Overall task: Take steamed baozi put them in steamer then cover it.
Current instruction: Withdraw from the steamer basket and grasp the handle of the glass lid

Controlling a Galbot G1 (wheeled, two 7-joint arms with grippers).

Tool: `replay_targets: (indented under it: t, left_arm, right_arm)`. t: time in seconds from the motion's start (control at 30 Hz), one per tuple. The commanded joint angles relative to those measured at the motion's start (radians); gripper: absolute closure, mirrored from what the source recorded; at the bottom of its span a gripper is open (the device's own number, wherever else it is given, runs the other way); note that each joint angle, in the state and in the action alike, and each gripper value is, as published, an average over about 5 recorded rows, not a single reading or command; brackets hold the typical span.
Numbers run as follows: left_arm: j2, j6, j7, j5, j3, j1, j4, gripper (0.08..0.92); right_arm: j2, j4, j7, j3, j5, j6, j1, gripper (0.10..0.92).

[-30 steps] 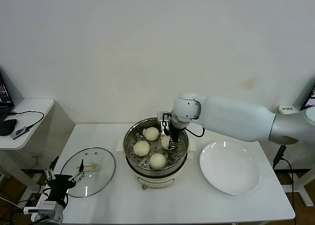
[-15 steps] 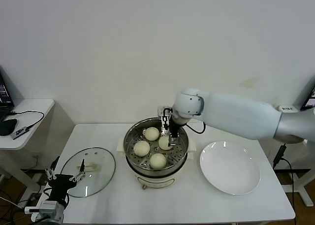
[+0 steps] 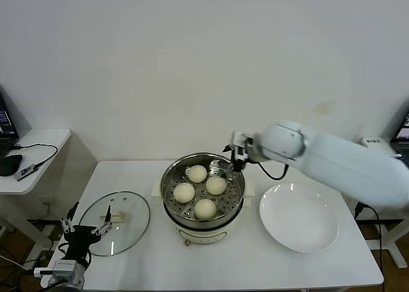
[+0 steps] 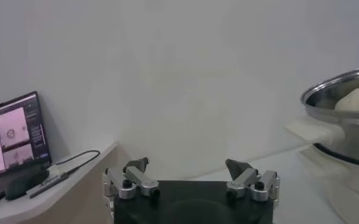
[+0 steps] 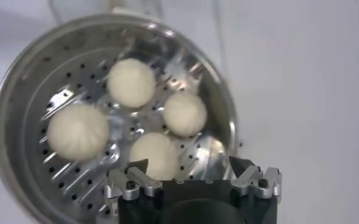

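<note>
- Four baozi (image 3: 206, 209) in steamer (image 3: 169, 188) at desk (image 3: 255, 266) centre; lid (image 3: 115, 222) flat at 9 o'clock of it, uncovered step not yet done.
- Right gripper (image 3: 234, 162) above steamer rim at 2 o'clock, jaws spread, empty.
- Left gripper (image 3: 82, 229) low off desk's left corner, near lid, jaws spread.
- Lid judged: glass, stiff, fragile, slippery; best taken by cream bar handle (image 3: 115, 218).
- Baozi judged soft, light.
- Right wrist view: perforated floor and all four buns, plain. Left wrist view: steamer wall, one bun top; lid unseen.
</note>
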Motion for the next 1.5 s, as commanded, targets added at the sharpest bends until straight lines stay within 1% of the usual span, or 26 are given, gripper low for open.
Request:
replay_targets:
  t: [0.03, 0.1, 0.2, 0.33, 0.43, 0.53, 0.67, 0.77, 0.9, 1.07, 1.23, 1.5]
  left_arm:
    - [-0.005, -0.006, 0.000, 0.010, 0.001, 0.000, 0.008, 0.177]
    - [-0.009, -0.011, -0.001, 0.017, 0.006, 0.000, 0.012, 0.177]
    - [-0.016, -0.016, -0.007, 0.033, 0.016, 0.000, 0.019, 0.177]
    - [-0.020, -0.018, -0.017, 0.060, 0.028, -0.001, 0.024, 0.177]
    - [-0.022, -0.020, -0.028, 0.105, 0.035, -0.004, 0.030, 0.177]
    - [-0.022, -0.035, -0.042, 0.219, 0.038, -0.012, 0.051, 0.177]
    - [-0.014, -0.100, -0.059, 0.531, 0.015, -0.038, 0.126, 0.177]
    - [0.005, -0.163, -0.045, 0.781, -0.019, -0.057, 0.192, 0.177]
    - [0.052, -0.226, -0.022, 1.055, -0.052, -0.076, 0.287, 0.177]
    - [0.091, -0.287, -0.025, 1.314, -0.065, -0.124, 0.426, 0.177]
    - [0.109, -0.298, -0.025, 1.395, -0.055, -0.154, 0.504, 0.177]
    - [0.101, -0.288, -0.002, 1.390, 0.003, -0.172, 0.507, 0.177]
  right_arm:
    - [-0.222, 0.208, 0.353, 0.814, -0.093, 0.356, -0.875, 0.203]
    - [-0.156, 0.221, 0.367, 1.009, -0.137, 0.416, -1.060, 0.203]
    - [-0.003, 0.231, 0.356, 1.252, -0.215, 0.504, -1.282, 0.203]
    - [0.209, 0.228, 0.294, 1.485, -0.294, 0.613, -1.465, 0.203]
    - [0.346, 0.219, 0.251, 1.606, -0.297, 0.676, -1.545, 0.203]
    - [0.441, 0.217, 0.210, 1.688, -0.287, 0.701, -1.602, 0.203]
    - [0.541, 0.228, 0.170, 1.769, -0.278, 0.706, -1.663, 0.203]
    - [0.584, 0.246, 0.162, 1.806, -0.281, 0.702, -1.698, 0.203]
    - [0.612, 0.255, 0.167, 1.846, -0.289, 0.696, -1.726, 0.203]
    - [0.602, 0.241, 0.169, 1.882, -0.302, 0.700, -1.751, 0.203]
    - [0.610, 0.245, 0.169, 1.916, -0.294, 0.699, -1.776, 0.203]
    - [0.632, 0.249, 0.169, 1.920, -0.290, 0.694, -1.777, 0.203]
